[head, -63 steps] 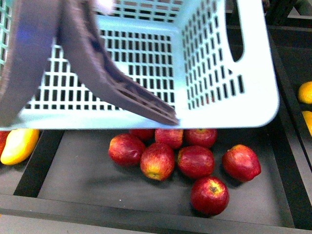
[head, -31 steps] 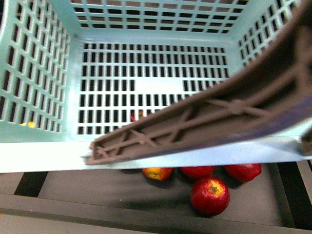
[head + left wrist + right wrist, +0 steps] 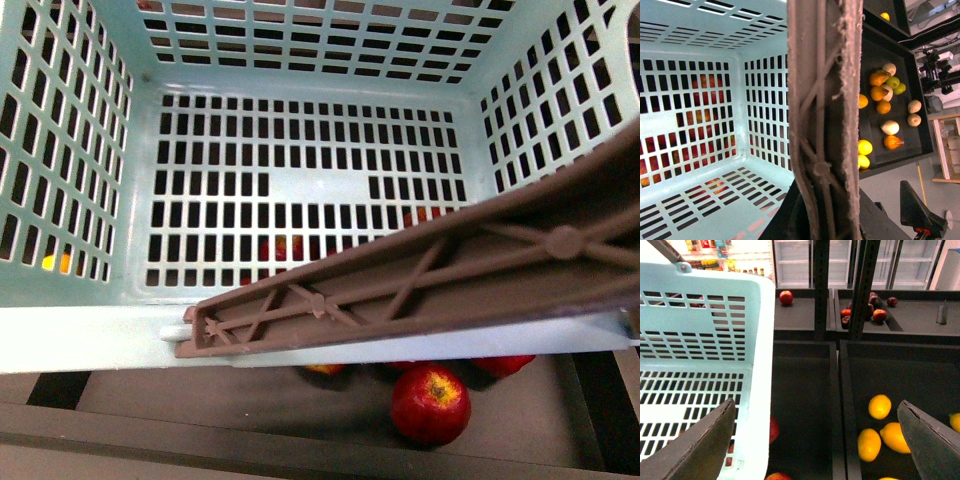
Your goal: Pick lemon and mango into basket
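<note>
The left gripper (image 3: 831, 220) pinches the handle (image 3: 420, 285) to carry the basket (image 3: 80, 335) over the apples (image 3: 430, 403), while the right gripper (image 3: 816, 404) hangs spread above the lemon (image 3: 880, 406), lower right.

A light turquoise plastic basket with slotted walls and bottom (image 3: 695, 35) fills most of the left wrist view, and its brown ribbed plastic handle (image 3: 825, 100) crosses close in front of the camera. Red apples (image 3: 707, 82) show through the slots. Beside the basket, a black tray (image 3: 915, 145) holds small orange, yellow, green and pale fruits (image 3: 879, 92).
</note>
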`<move>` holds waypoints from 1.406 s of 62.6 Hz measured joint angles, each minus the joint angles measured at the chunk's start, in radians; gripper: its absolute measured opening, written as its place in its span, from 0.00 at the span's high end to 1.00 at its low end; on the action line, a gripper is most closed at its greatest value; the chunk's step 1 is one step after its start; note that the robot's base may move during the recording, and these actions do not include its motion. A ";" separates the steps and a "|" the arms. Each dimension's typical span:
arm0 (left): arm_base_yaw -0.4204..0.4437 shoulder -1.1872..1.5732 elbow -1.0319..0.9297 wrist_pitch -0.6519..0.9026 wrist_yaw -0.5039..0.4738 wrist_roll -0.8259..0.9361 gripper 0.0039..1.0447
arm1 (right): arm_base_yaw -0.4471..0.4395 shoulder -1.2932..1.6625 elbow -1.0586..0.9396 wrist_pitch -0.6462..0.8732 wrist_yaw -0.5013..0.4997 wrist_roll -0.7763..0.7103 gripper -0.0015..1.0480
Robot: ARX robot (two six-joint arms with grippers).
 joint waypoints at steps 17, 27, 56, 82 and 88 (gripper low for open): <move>-0.002 0.000 0.000 0.000 0.004 -0.003 0.94 | -0.280 0.621 0.196 -0.061 -0.019 0.405 0.08; -0.002 0.000 0.000 0.000 -0.004 -0.001 0.94 | -0.379 1.101 0.352 0.236 0.019 0.451 0.08; -0.002 0.000 0.000 0.000 0.000 -0.003 0.94 | -0.439 2.189 0.903 0.269 0.019 0.614 0.08; -0.002 0.000 0.000 0.000 0.001 -0.003 0.94 | -0.400 2.384 1.155 0.158 -0.016 0.739 0.08; -0.002 0.000 0.000 0.000 0.000 -0.003 0.94 | -0.400 2.408 1.173 0.147 -0.014 0.746 0.08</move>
